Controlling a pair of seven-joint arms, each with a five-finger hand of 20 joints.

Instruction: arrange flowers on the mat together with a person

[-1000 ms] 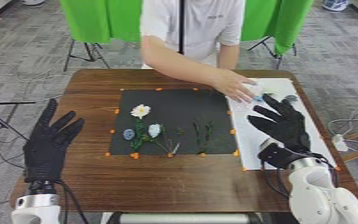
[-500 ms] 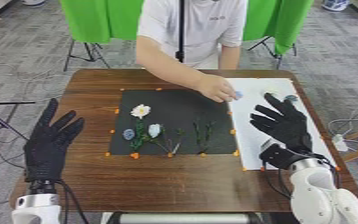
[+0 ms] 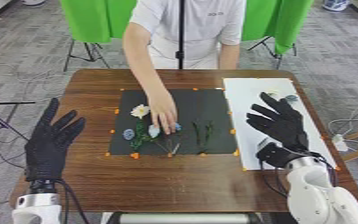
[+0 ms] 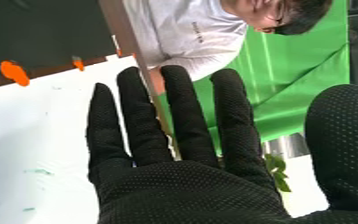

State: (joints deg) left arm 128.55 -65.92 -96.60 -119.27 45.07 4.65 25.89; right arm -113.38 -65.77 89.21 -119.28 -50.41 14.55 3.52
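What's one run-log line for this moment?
right hand: open, over white mat | left hand: open, at left edge of brown wooden table | person's hand: at white and blue flowers on black mat

I get bright, even light in the head view; the white sheet at right and white shirt at upper centre look brightest; the dark mat at centre stays dim; shadows are soft; in the right wrist view, faint grey shades the sheet; I can't place the light's source.
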